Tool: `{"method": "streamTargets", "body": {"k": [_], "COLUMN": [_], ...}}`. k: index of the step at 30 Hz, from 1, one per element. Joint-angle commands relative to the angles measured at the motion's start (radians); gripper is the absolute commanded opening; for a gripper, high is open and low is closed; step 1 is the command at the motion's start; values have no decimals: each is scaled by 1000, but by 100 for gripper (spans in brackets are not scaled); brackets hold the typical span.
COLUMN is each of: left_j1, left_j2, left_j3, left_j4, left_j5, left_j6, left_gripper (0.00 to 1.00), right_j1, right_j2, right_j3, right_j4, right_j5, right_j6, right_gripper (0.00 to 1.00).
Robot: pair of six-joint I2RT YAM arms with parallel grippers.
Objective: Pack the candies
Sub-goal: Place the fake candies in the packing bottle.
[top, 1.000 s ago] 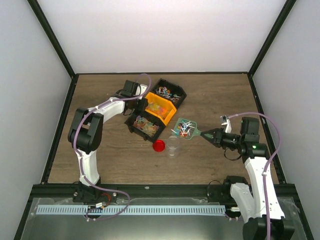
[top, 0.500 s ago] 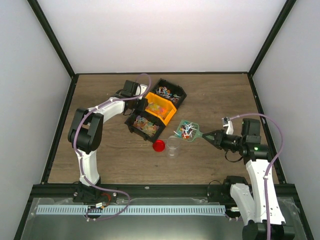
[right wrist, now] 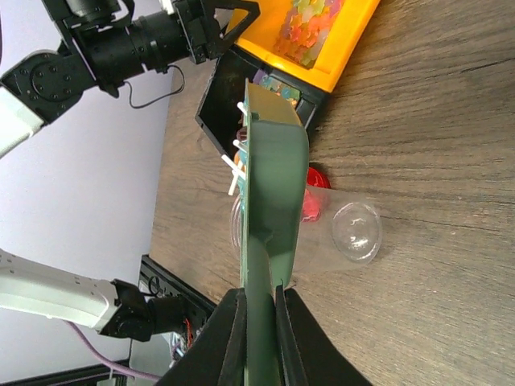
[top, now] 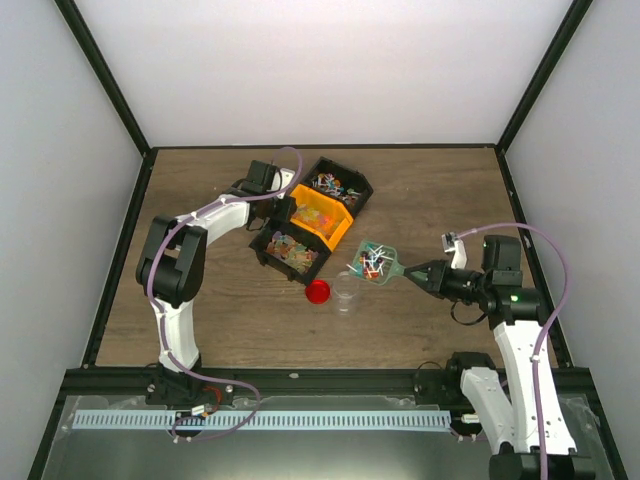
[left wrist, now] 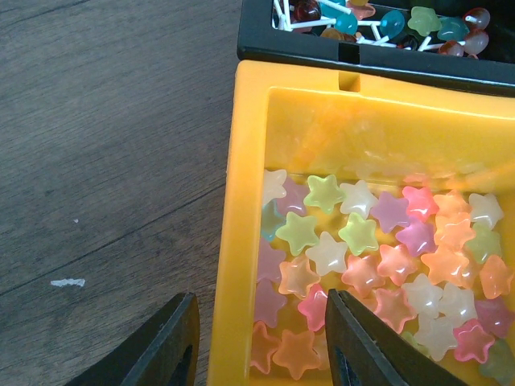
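The right gripper (right wrist: pixel 259 322) is clenched on the handle of one green slotted plastic scoop (right wrist: pixel 273 177). The scoop carries stick-like candies (top: pixel 370 260) just beside one clear plastic jar (top: pixel 346 292) and one round red lid (top: pixel 318 291). The left gripper (left wrist: pixel 261 346) hangs released astride the wall of one yellow plastic bin (left wrist: pixel 241 201) of star-shaped candies, which sits between two black plastic bins (top: pixel 267 252).

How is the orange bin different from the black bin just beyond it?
The orange bin holds pastel star-shaped candies; the black bin holds round candies on white sticks. The left claw stands open at the orange bin, one finger outside its wall, one inside; no claw is at the black bin. Both are open-topped and sit side by side.
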Motion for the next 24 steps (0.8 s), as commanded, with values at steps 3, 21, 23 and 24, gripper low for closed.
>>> {"method": "streamTargets", "body": {"k": [3, 21, 23, 24], "left_j1": [-3, -3, -4, -4], "left_j2": [31, 38, 36, 36], "left_j3": [6, 9, 9, 9], "left_j4": [-38, -43, -42, -44], "left_j5": [4, 7, 6, 5], "left_j6": [-5, -7, -5, -5], "left_gripper": [45, 45, 45, 45], "right_j1": [41, 81, 87, 89], "right_j2": [-24, -18, -18, -19], "right_j3": [47, 94, 98, 99], "right_j4": [-21, -50, -54, -55], "right_j5": [23, 80, 85, 86], "right_j6": [-42, -84, -89, -90], "right_gripper": [1, 1, 1, 1]}}
